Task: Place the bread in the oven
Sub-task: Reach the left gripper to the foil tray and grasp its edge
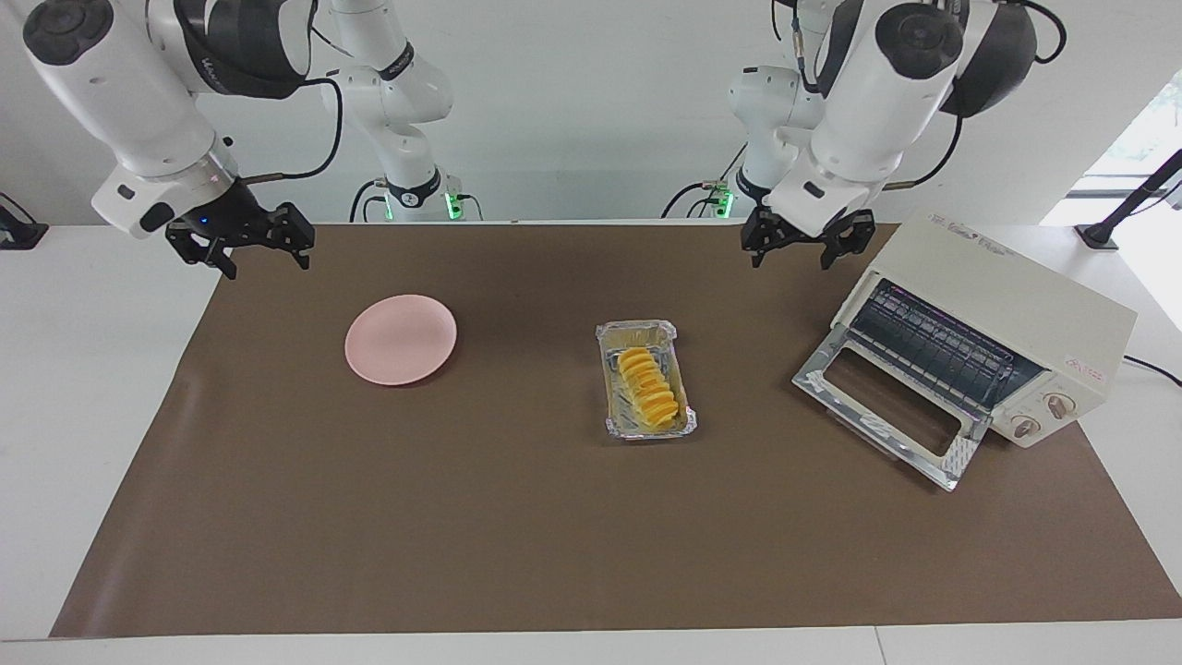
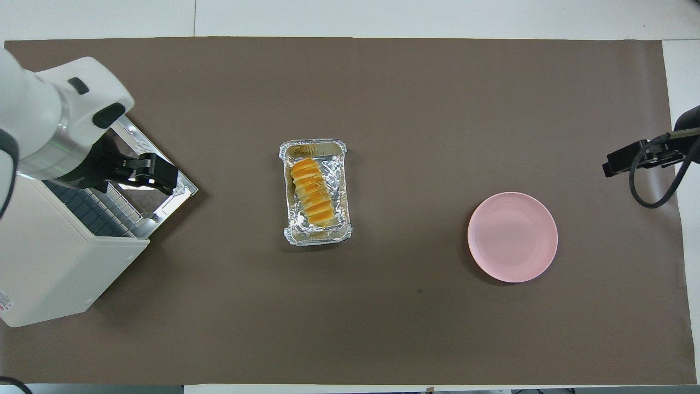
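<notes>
Left gripper (image 1: 800,247) hangs in the air with its fingers spread apart and nothing between them, near the oven (image 1: 1007,319) at the left arm's end of the table; from overhead it sits over the oven's open door (image 2: 156,178). That oven is cream-white, with its glass door (image 1: 891,406) dropped flat onto the brown mat (image 1: 554,536) and its wire rack (image 1: 933,342) bare. Beside the oven, toward the middle of the mat, the foil tray (image 1: 683,420) holds the bread (image 1: 648,386), a ridged golden loaf lying lengthwise in it, well apart from the oven. Past the tray from the oven, toward the right arm's end, lies the pink plate (image 1: 401,339). Right gripper (image 1: 249,247), also with fingers spread and holding nothing, waits in the air over the mat's edge by that plate.
</notes>
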`<state>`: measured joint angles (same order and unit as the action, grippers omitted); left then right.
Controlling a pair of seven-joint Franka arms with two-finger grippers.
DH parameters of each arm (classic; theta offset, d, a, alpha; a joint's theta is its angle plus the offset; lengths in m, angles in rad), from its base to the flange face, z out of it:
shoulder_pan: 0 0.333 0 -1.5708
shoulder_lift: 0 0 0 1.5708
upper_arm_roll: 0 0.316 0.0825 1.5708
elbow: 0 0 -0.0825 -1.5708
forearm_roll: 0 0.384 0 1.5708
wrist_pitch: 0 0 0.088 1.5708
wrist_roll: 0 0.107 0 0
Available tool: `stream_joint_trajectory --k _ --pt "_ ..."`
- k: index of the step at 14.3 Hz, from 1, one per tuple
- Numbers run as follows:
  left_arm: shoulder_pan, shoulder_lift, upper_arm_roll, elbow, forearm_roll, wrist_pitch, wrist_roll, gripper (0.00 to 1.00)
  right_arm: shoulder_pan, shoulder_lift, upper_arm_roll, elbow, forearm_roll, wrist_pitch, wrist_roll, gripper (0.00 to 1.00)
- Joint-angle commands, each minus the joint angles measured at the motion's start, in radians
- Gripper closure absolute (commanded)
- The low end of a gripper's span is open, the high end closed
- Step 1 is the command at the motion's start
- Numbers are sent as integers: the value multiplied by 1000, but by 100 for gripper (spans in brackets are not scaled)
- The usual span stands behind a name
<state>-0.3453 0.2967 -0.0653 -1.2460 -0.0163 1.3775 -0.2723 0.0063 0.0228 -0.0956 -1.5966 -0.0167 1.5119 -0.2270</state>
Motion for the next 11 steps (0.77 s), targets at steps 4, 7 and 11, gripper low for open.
stream_joint_trajectory --k 4,7,11 --pt "-102 208 18 175 -17 73 -122 0 -126 -46 96 7 -11 4 -58 0" --pt "-132 200 18 41 -2 249 -169 0 -129 -53 96 -12 -8 -15 -55 0" --pt "-223 254 18 -12 35 371 -313 0 -129 -61 96 -28 -8 -30 -38 0"
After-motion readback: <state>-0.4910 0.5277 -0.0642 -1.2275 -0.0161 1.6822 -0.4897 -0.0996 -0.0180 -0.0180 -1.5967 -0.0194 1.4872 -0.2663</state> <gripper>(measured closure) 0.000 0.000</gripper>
